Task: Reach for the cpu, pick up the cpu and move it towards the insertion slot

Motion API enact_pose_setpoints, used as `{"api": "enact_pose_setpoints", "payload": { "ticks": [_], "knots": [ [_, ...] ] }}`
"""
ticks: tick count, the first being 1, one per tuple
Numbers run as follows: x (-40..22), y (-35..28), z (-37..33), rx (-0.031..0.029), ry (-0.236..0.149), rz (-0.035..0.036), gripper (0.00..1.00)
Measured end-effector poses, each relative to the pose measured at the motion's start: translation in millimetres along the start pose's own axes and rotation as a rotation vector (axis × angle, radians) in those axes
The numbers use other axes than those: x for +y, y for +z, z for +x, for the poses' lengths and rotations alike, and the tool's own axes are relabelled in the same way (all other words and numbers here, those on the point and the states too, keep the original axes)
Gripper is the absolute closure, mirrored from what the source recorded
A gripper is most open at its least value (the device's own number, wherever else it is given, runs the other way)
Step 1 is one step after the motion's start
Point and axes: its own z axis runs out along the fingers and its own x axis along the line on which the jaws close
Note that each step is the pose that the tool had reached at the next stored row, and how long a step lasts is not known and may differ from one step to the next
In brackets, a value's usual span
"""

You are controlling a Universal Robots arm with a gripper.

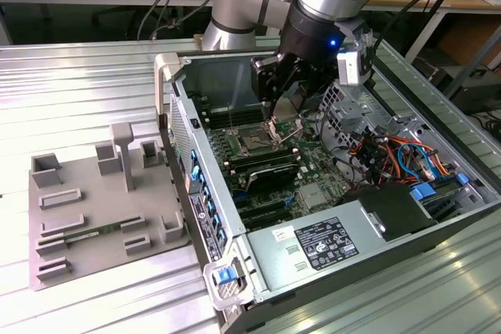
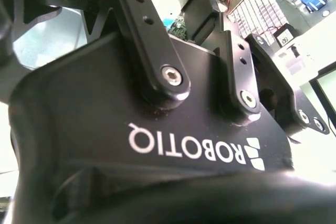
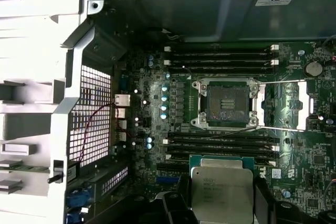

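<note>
End effector (image 1: pixel 275 119) is clamped on the cpu (image 3: pixel 221 193), hanging inside the pc case (image 1: pixel 235 271) just short of the open socket (image 3: pixel 228 103). So pickup's done imo, we're mid-carry. Next bit needs the chip squared up w/ the socket frame.

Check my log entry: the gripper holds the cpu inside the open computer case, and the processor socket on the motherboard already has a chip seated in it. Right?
Not quite. In the first wrist view the processor socket is empty, its dark centre exposed and plate hinged open. The gripper does hold the cpu inside the computer case.
</note>
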Motion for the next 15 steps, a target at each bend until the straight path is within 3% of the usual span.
{"api": "enact_pose_setpoints", "payload": {
  "ticks": [15],
  "knots": [
    [-0.3,3.6,-5.9,0.0000,0.000,0.0001,0.45]
  ]
}}
